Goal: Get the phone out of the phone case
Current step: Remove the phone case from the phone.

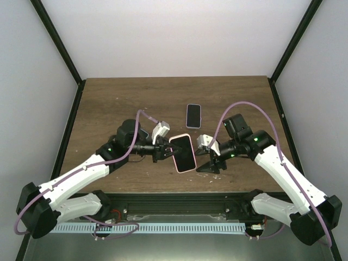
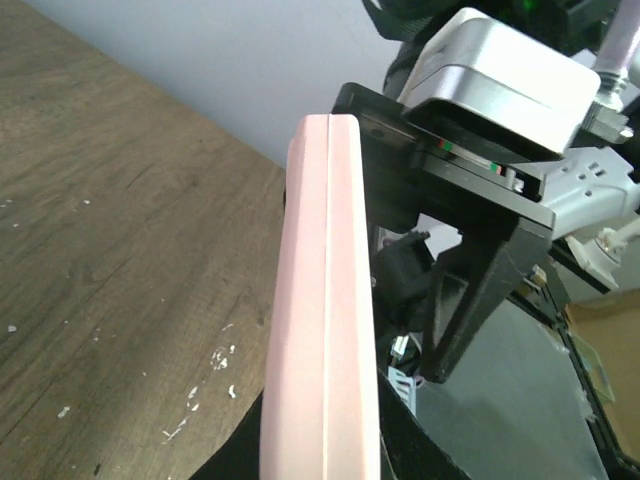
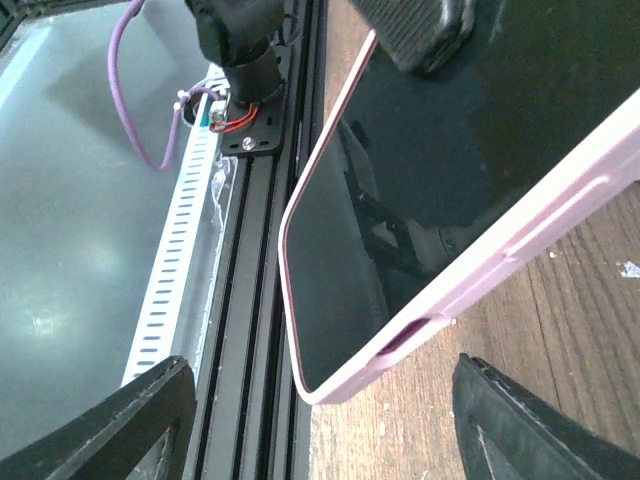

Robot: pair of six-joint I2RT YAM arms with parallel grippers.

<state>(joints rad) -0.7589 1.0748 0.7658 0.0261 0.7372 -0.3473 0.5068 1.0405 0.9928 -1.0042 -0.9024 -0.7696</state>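
Left gripper (image 1: 165, 150) clenched on the pink phone case (image 3: 470, 290), phone (image 1: 182, 152) inside.
Right gripper (image 1: 209, 163) spread just beside it, grasping nothing; a second phone (image 1: 193, 115) lies farther back on the table (image 1: 109, 103).

Overhead view of a wooden table (image 1: 109, 103) between pale walls. The left gripper (image 1: 163, 151) is clamped on the left edge of the pink case (image 1: 185, 171), near the middle of the table. The case carries the phone (image 1: 182, 152), dark screen facing up, its long axis running roughly near to far. The right gripper (image 1: 208, 167) sits just right of the case's near corner, fingers spread. A smaller dark handset (image 1: 193, 115) lies flat farther back, apart from both. A purple cable (image 1: 228, 111) loops over the right arm.
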